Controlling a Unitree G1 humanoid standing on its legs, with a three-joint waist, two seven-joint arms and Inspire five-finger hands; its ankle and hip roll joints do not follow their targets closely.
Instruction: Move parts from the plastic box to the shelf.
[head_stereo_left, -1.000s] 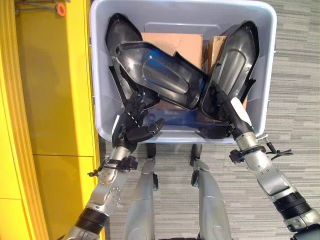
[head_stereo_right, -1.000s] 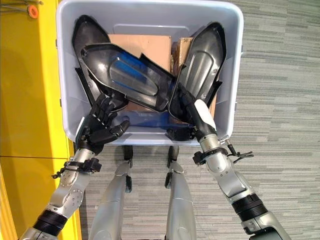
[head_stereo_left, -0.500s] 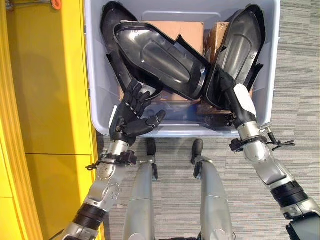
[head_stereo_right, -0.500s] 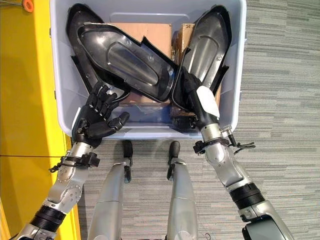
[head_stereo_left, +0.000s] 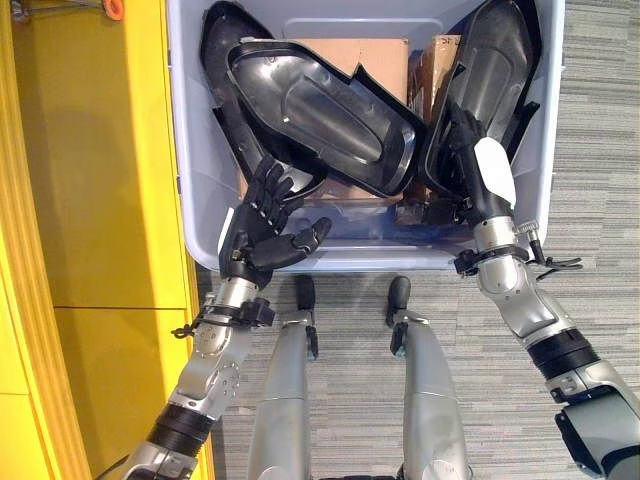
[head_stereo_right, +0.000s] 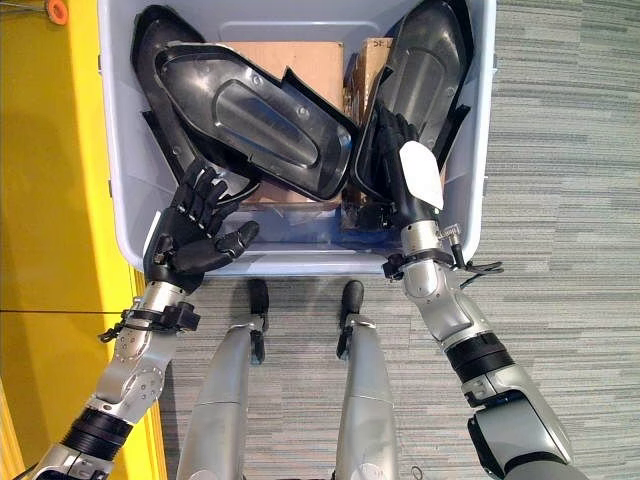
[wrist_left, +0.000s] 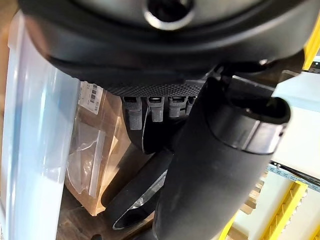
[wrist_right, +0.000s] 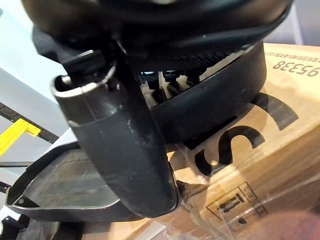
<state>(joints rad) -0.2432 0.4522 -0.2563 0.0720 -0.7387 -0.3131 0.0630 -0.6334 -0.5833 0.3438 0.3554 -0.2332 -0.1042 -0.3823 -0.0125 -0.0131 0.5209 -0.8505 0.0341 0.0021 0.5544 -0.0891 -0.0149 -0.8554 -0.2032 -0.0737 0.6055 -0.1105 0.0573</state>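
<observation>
Below, we see the plastic box (head_stereo_left: 200, 190) beside a yellow shelf (head_stereo_left: 100, 150), holding black parts (head_stereo_left: 320, 110) over cardboard boxes (head_stereo_left: 350, 55). Right hand (head_stereo_left: 480, 175) lies open against the right part (head_stereo_left: 495, 60); left hand (head_stereo_left: 265, 225) hovers, fingers spread wide.

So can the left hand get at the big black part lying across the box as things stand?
Probably yes: the left hand hovers open at the plastic box's near wall, just below the black part, with nothing between them.
</observation>
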